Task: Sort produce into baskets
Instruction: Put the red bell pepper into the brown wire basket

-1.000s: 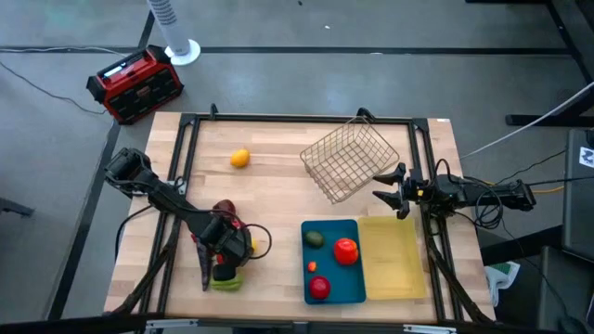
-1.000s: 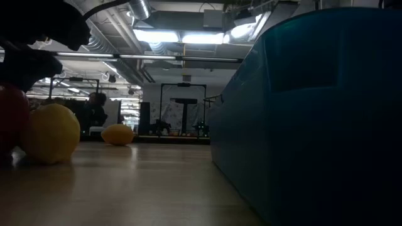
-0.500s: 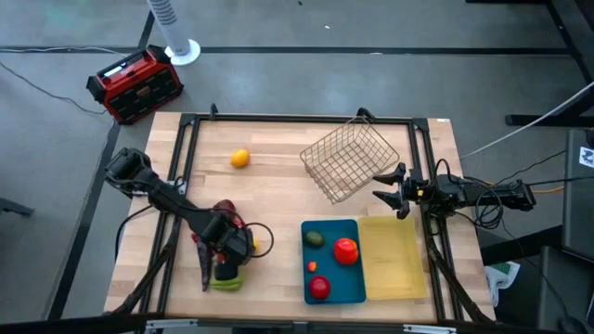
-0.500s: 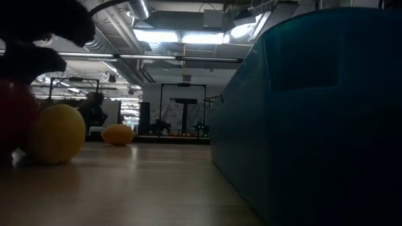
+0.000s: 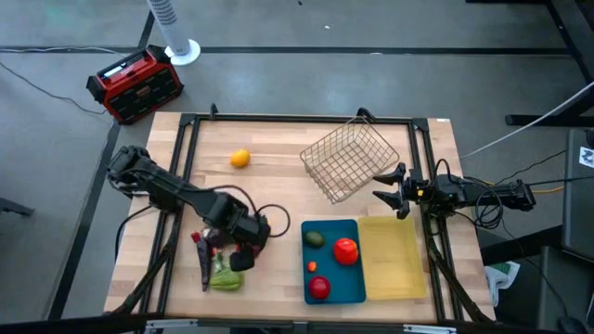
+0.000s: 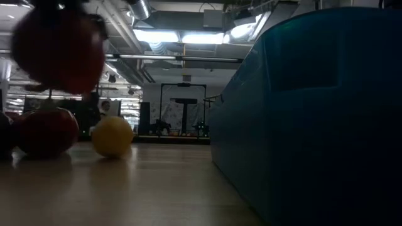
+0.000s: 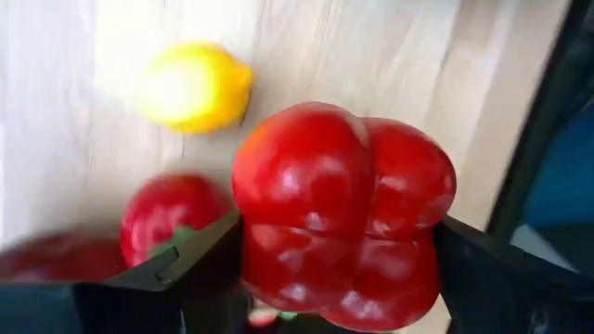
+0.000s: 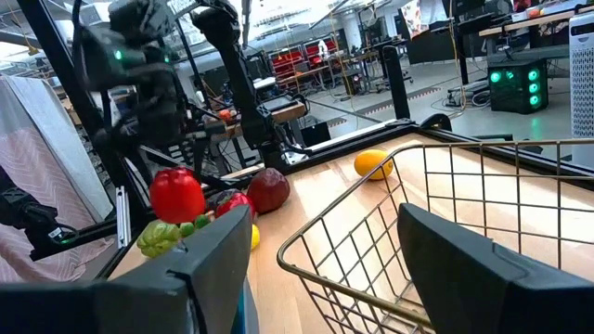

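On the wooden tabletop, the silver wire-mesh basket lies behind the flat blue tray and pale yellow tray, which sit side by side. The small orange fruit lies well left of the basket.

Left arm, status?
Left gripper shut on red pepper, off the table. Right gripper open at wire basket. Path to blue tray clear.

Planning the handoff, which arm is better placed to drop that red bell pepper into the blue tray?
Left. The left gripper already holds the red bell pepper off the table beside the blue tray. The right gripper waits at the wire basket.
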Tool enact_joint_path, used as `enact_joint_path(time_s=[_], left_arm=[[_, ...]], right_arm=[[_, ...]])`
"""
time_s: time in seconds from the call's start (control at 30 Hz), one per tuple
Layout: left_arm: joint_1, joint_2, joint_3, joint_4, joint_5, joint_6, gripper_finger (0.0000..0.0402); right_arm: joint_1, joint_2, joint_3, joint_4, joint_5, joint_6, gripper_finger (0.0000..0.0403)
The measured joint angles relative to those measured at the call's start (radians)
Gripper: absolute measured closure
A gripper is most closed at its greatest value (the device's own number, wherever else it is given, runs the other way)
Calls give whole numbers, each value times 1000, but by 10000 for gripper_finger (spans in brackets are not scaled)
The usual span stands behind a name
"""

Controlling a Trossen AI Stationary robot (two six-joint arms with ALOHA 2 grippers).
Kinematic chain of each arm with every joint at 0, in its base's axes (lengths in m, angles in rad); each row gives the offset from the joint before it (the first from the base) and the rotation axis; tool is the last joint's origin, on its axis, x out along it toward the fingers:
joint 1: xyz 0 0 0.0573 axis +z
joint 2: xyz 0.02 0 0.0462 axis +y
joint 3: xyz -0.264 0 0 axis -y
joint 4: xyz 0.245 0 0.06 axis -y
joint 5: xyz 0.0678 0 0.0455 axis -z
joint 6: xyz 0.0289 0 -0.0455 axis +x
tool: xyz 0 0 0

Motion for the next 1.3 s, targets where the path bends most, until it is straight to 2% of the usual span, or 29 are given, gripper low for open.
enact_joint_path(time_s=[0.17,0.53,0.7,1.0,1.1,1.3], left_arm=[[77,0,49,94,-32,49,100],[290,0,52,653,-228,334,100],[386,0,52,846,-265,426,100],[482,11,52,921,-256,390,100],[507,39,52,959,-255,325,100],[536,111,52,973,-221,329,85]], right_arm=[[0,0,0,0,0,0,134],[0,0,0,0,0,0,134],[0,0,0,0,0,0,134],[0,0,0,0,0,0,134],[0,0,0,0,1,0,134],[0,0,0,2,13,0,134]])
